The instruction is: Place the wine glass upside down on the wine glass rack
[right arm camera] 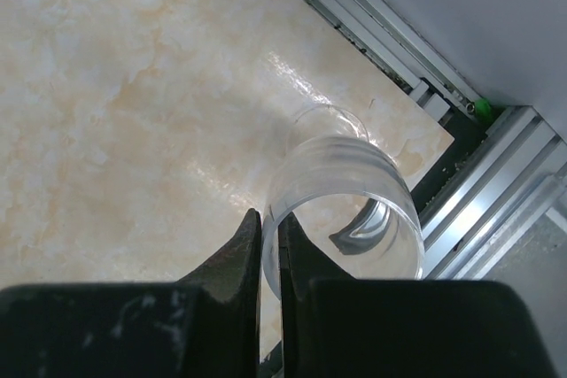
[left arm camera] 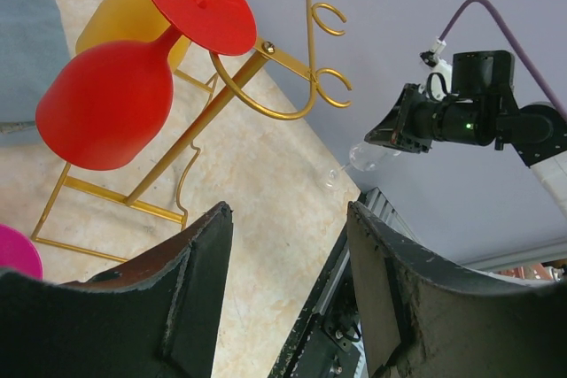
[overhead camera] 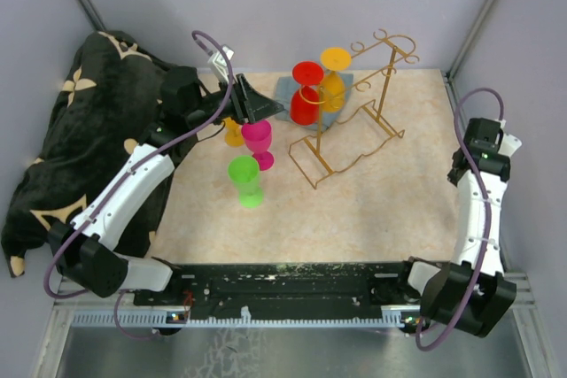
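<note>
The gold wire wine glass rack stands at the back middle of the table, and its rail and curled loops fill the left wrist view. A red glass and a yellow glass hang upside down on it. My right gripper is shut on the rim wall of a clear wine glass, one finger inside and one outside, low over the table's right side. My left gripper is open and empty beside a magenta glass.
A green glass and a small orange glass stand near the magenta one. A grey mat lies behind the rack. A black patterned blanket is heaped at the left. The metal table rail runs close to the clear glass.
</note>
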`<action>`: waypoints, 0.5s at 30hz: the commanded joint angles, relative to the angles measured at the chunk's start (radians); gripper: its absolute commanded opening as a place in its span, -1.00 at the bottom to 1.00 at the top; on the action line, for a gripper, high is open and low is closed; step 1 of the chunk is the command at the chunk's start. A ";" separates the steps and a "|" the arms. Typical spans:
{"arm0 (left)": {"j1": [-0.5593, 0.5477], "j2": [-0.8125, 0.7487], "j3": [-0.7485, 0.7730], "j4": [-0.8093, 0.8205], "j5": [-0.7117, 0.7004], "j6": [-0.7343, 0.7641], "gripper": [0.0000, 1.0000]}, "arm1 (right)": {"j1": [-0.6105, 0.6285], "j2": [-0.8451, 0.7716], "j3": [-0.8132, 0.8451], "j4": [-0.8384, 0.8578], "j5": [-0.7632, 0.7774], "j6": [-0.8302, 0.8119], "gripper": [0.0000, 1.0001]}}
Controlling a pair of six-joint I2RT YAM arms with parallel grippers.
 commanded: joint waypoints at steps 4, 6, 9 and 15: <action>-0.004 0.000 0.025 0.016 -0.004 0.009 0.21 | -0.005 -0.090 0.188 0.047 -0.070 0.038 -1.00; -0.005 0.001 0.042 0.001 -0.007 0.009 0.21 | -0.003 -0.107 0.229 0.073 -0.092 0.053 -1.00; -0.005 -0.003 0.064 -0.011 -0.018 0.013 0.21 | 0.008 -0.105 0.328 0.090 -0.106 0.069 -1.00; -0.005 0.002 0.120 -0.040 -0.033 0.026 0.20 | 0.019 -0.090 0.497 0.168 -0.179 0.137 -1.00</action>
